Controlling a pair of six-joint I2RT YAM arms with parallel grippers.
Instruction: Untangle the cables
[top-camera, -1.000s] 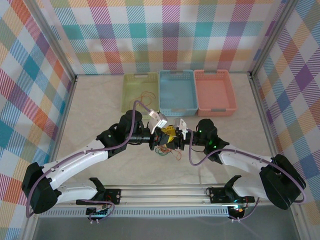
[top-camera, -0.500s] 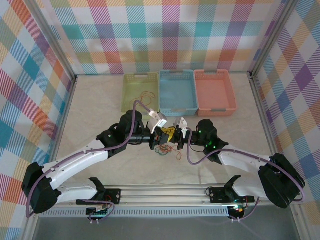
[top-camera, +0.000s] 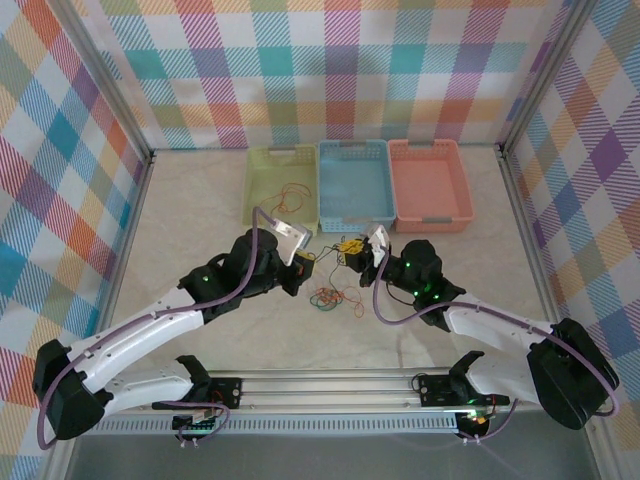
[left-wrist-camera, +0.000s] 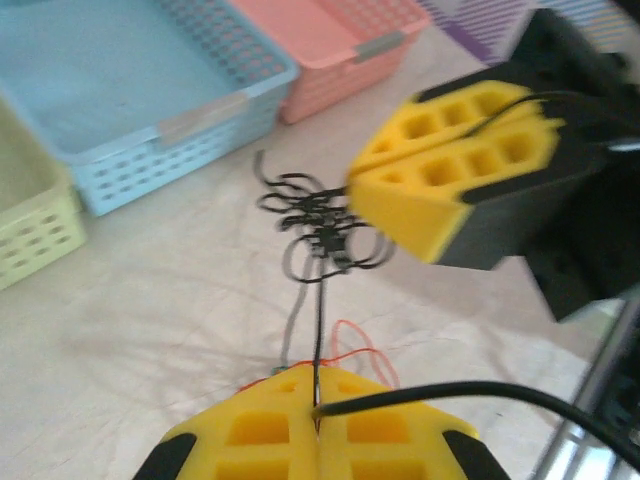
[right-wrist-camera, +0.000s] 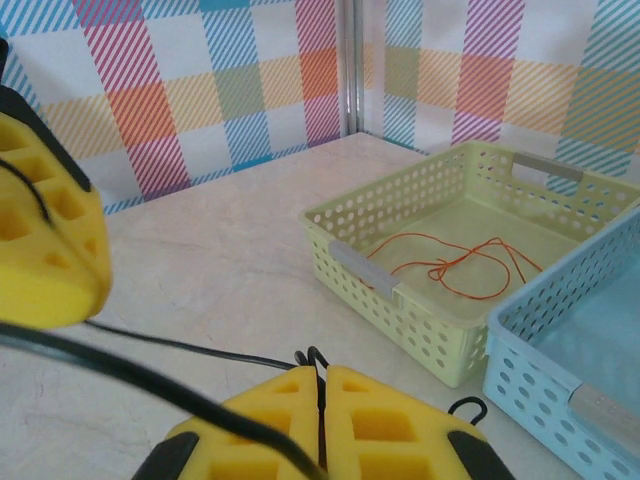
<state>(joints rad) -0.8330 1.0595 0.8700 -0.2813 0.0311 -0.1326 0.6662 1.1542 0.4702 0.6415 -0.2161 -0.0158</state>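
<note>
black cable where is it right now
In the left wrist view the black cable runs from the left gripper at the bottom up to a knot beside the right gripper, near the blue basket.

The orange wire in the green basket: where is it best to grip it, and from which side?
Probably where the orange wire crosses itself near its middle, from straight above: it lies flat in loose loops, and the walls of the green basket block sideways approaches.

A robot lab cell: plaid cloth walls (top-camera: 340, 70) on metal posts (top-camera: 104, 78), arms (top-camera: 150, 325) bolted to a rail (top-camera: 330, 385).
</note>
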